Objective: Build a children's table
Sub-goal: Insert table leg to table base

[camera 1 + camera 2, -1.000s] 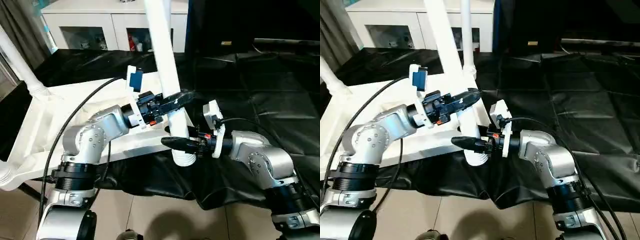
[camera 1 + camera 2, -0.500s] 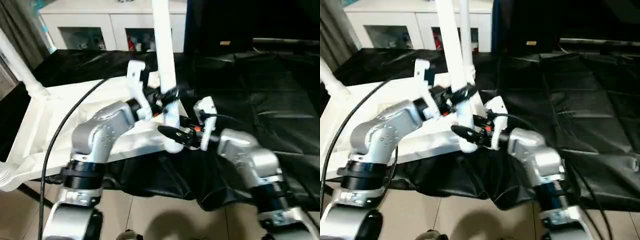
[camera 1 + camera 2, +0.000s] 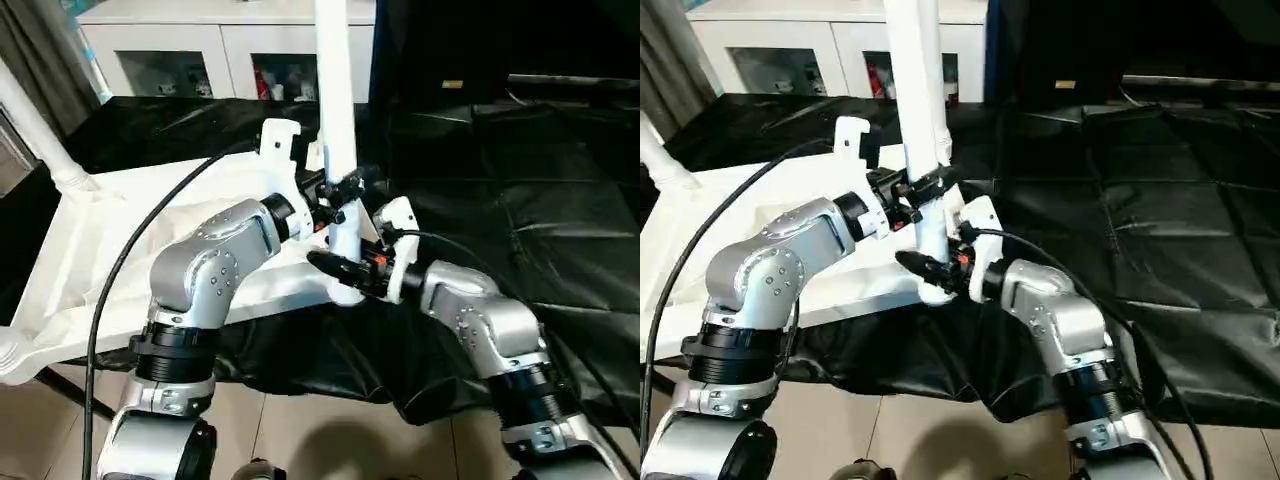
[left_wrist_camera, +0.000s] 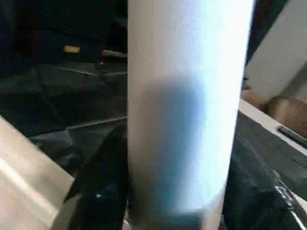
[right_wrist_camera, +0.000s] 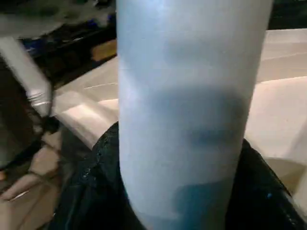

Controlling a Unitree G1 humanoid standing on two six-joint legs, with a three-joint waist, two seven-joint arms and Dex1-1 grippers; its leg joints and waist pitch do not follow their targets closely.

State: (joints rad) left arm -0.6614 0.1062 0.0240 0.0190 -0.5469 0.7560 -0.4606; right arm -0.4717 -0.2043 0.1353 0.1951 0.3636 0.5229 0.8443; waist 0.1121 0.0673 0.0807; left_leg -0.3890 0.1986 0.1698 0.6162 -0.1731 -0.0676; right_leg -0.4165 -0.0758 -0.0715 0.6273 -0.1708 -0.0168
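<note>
The children's table lies upside down; its white top (image 3: pixel 110 225) sits on black cloth at the left. One white leg (image 3: pixel 40 130) rises from its far left corner. Another white leg (image 3: pixel 335 90) stands nearly upright at the near right corner, its lower end at the corner of the top. My left gripper (image 3: pixel 343 190) is shut on this leg from the left, and the left wrist view has black fingers (image 4: pixel 103 191) hugging the tube (image 4: pixel 182 110). Just below, my right gripper (image 3: pixel 335 268) grips the same leg from the right, its fingers (image 5: pixel 96 191) close around the tube (image 5: pixel 192 96).
A white cabinet with glass doors (image 3: pixel 200 50) stands behind the table. Black cloth (image 3: pixel 500 160) covers the ground to the right and under the top. Pale floor tiles (image 3: pixel 330 440) lie near me. A black cable (image 3: pixel 130 250) loops over my left arm. A grey curtain (image 3: pixel 25 45) hangs at the far left.
The held leg has swung from a lean to nearly upright, and its lower end has moved left to the top's corner. Both grippers went with it; my left forearm turned upward.
</note>
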